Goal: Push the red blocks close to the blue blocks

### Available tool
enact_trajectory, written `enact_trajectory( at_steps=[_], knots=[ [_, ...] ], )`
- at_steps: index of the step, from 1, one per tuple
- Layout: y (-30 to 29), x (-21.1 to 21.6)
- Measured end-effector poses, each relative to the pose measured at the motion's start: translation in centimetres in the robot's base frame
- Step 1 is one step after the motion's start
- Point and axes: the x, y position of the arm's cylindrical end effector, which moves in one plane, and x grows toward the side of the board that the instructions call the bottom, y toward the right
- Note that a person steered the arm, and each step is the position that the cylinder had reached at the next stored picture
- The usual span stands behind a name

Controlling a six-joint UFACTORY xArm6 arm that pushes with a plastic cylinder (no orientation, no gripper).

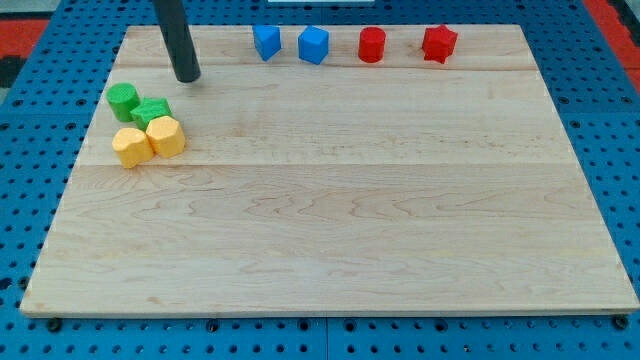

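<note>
Two blue blocks sit near the board's top edge: a blue wedge-like block (266, 42) and a blue cube (313, 45) to its right. A red cylinder (372, 45) stands right of the blue cube, with a small gap. A red star-shaped block (439, 43) lies further right. My tip (187, 77) rests on the board at the upper left, well left of the blue blocks and just above the green ones. It touches no block.
A green cylinder (123, 99) and a green block (152, 112) lie at the left, with two yellow blocks (132, 146) (166, 136) just below them. The wooden board (330, 230) lies on a blue pegboard.
</note>
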Motion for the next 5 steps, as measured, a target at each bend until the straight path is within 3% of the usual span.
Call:
enact_trajectory(
  at_steps=[1,2,3,4,5],
  knots=[
    [-4.8,3.5],
    [-1.5,7.8],
    [2.3,2.4],
    [13.6,1.5],
    [28.9,1.5]
  ],
)
